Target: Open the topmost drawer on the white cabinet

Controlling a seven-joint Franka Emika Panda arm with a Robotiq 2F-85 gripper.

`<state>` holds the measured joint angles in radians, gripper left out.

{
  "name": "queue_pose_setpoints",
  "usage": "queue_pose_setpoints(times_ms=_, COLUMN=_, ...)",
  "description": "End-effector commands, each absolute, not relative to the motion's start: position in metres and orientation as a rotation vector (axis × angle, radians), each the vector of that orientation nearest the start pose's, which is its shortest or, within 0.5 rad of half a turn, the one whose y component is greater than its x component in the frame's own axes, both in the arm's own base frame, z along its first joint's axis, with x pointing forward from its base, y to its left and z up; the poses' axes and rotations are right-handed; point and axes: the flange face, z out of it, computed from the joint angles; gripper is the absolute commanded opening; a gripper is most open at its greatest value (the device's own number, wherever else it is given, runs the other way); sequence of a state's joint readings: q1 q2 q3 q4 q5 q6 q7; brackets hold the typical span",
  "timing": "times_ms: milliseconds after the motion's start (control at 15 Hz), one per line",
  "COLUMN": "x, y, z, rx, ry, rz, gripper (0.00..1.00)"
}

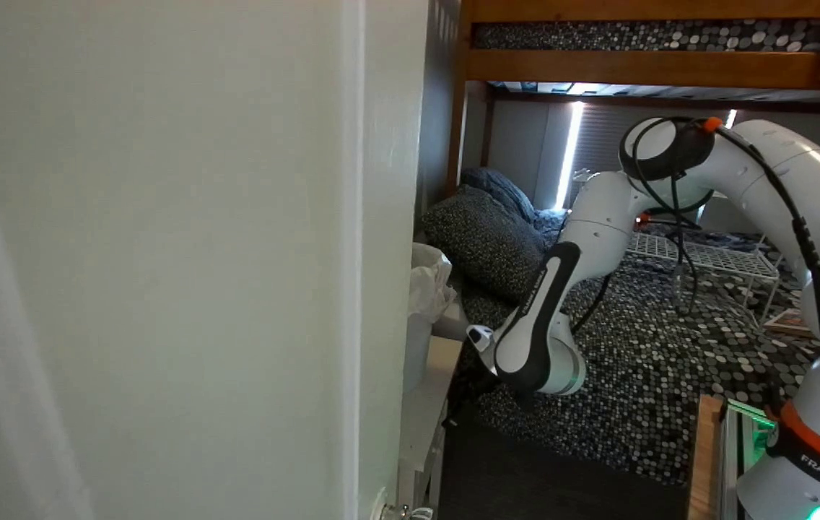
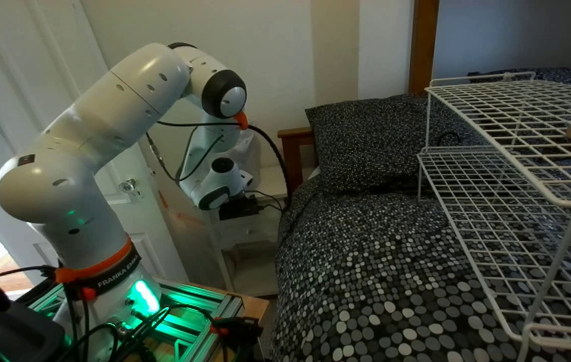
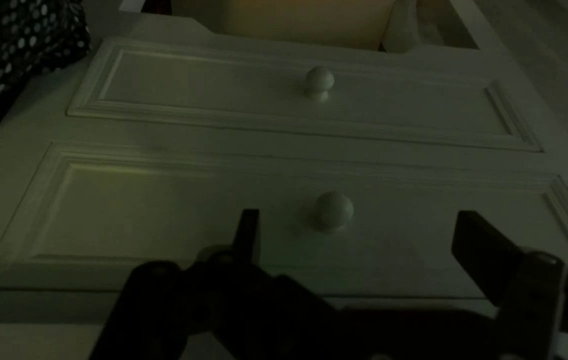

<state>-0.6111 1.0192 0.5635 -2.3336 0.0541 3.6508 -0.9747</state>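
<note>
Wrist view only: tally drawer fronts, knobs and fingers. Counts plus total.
Drawer fronts: 2
Knobs: 2
Fingers: 2
Total: 6

One white cabinet, two drawer fronts, two round knobs, one robot arm, one claw, two fingers

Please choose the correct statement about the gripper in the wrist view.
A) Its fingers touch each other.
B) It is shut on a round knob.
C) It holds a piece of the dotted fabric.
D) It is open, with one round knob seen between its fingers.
D: the fingers of the gripper stand wide apart, and the drawer front shows on both sides of the knob.
</note>
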Motion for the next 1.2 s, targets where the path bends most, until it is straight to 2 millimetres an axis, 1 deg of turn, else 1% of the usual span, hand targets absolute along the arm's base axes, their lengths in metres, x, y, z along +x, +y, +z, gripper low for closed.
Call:
queue_pose_setpoints(times_ms=0, x=0.480, y=0.012, z=0.015, rx=-2.746, ry=-0.739, rz=-0.849, gripper=0.91)
queue_pose_setpoints(times_ms=133, x=0.481, y=0.011, z=0.011, rx=-2.736, ry=-0.722, rz=-0.852, gripper=0.67)
queue_pose_setpoints(times_ms=200, x=0.481, y=0.009, z=0.010, rx=-2.738, ry=-0.716, rz=-0.851, gripper=0.66)
queue_pose_setpoints(times_ms=267, x=0.481, y=0.009, z=0.009, rx=-2.738, ry=-0.707, rz=-0.851, gripper=0.59)
queue_pose_setpoints(times_ms=400, x=0.483, y=0.008, z=0.005, rx=-2.734, ry=-0.694, rz=-0.852, gripper=0.42)
queue_pose_setpoints(times_ms=467, x=0.483, y=0.008, z=0.005, rx=-2.733, ry=-0.687, rz=-0.853, gripper=0.34)
queue_pose_setpoints(times_ms=533, x=0.484, y=0.008, z=0.005, rx=-2.731, ry=-0.680, rz=-0.854, gripper=0.26)
queue_pose_setpoints(times_ms=667, x=0.486, y=0.009, z=0.007, rx=-2.728, ry=-0.668, rz=-0.857, gripper=0.12)
queue_pose_setpoints(times_ms=733, x=0.487, y=0.010, z=0.008, rx=-2.730, ry=-0.654, rz=-0.852, gripper=0.04)
queue_pose_setpoints(times_ms=800, x=0.486, y=0.009, z=0.010, rx=-2.733, ry=-0.641, rz=-0.848, gripper=0.01)
queue_pose_setpoints(times_ms=867, x=0.486, y=0.009, z=0.011, rx=-2.734, ry=-0.633, rz=-0.838, gripper=0.06)
queue_pose_setpoints(times_ms=1133, x=0.480, y=0.008, z=0.015, rx=-2.780, ry=-0.596, rz=-0.751, gripper=0.06)
